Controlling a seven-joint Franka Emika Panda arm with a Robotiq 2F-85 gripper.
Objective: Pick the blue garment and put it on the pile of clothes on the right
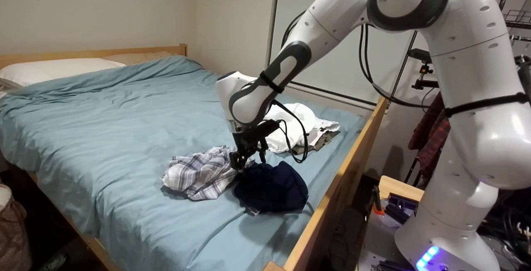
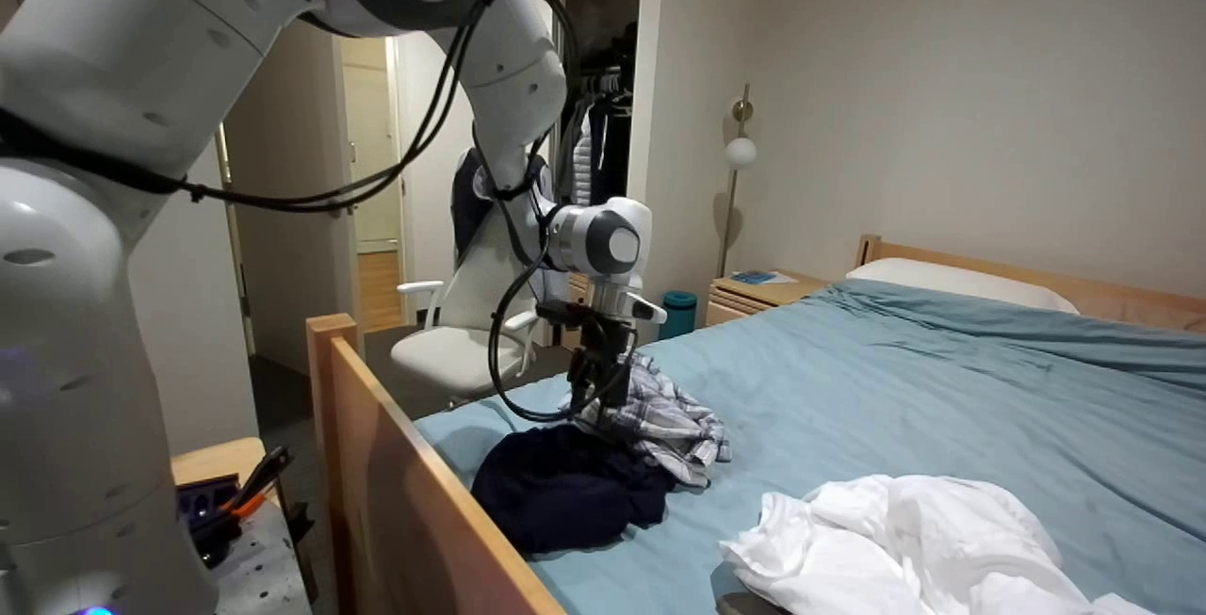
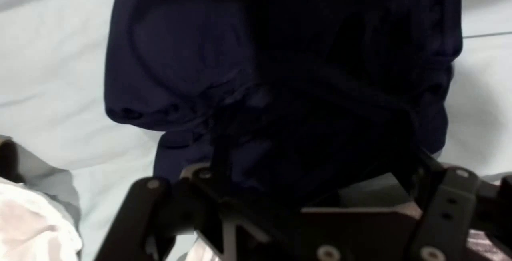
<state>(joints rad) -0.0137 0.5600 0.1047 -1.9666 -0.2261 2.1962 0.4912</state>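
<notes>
Beside the plaid cloth (image 1: 199,176), the tool (image 1: 251,163), which is spread wide, should be lowered into the blue garment (image 1: 274,189), so that only its folds are gripped.

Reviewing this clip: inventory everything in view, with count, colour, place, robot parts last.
Wooden bed: 1, light brown, both exterior views.
Rumpled cloth duvet: 1, teal, over bed.
Long cloth pillow: at least 1, white, bed's head.
Crumpled cloth garment: 1, navy, on duvet.
Bundled checked garment: 1, mostly white, beside navy garment.
Heaped cloth pile: count unclear, mostly white, on duvet.
Office chair: 1, white, beyond bed.
Wooden nightstand: 1, light brown, beside bed.
Globe lamp: 1, brass and white, by nightstand.
Upright cylinder: 1, teal, beside nightstand.
Hanging clothes: several, mostly dark, in background.
Round basket: 1, brownish, beside bed.
Jointed robot arm: 1, mostly white, across bed's foot.
Two-finger gripper: 1, black, open, at navy garment's edge.
</notes>
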